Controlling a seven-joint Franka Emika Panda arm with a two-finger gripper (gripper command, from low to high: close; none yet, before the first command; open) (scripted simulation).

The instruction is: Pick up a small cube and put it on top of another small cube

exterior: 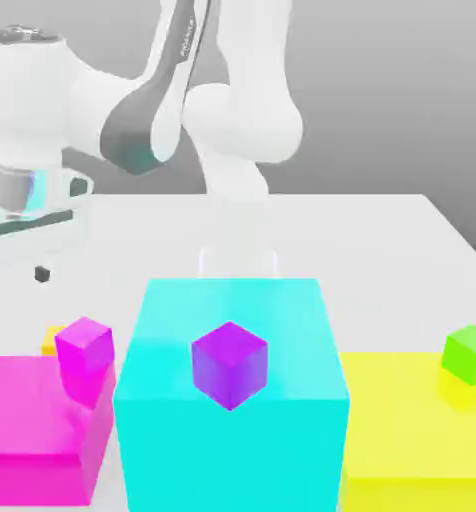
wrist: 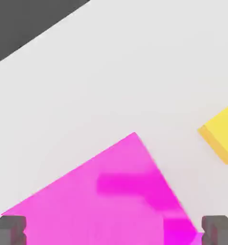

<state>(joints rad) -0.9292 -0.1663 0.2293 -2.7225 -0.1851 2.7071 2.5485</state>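
The small yellow-orange cube (exterior: 51, 338) sits on the table at the exterior view's left, half hidden behind a small magenta cube (exterior: 84, 352). In the hand view the yellow-orange cube (wrist: 224, 136) lies off to one side, beside the flat magenta block (wrist: 87, 206). The small bright green cube (exterior: 469, 353) rests on the big yellow block (exterior: 412, 440) at the exterior view's right. My gripper (exterior: 12, 283) hangs at the far left, above and behind the magenta block. It is open, its two dark fingertips (wrist: 8, 230) stand wide apart, and it holds nothing.
A big cyan block (exterior: 232, 430) stands in the middle front with a small purple cube (exterior: 229, 363) on it. The flat magenta block (exterior: 32, 430) carries the small magenta cube. The white arm (exterior: 237, 120) rises behind the cyan block. Bare table lies behind the blocks.
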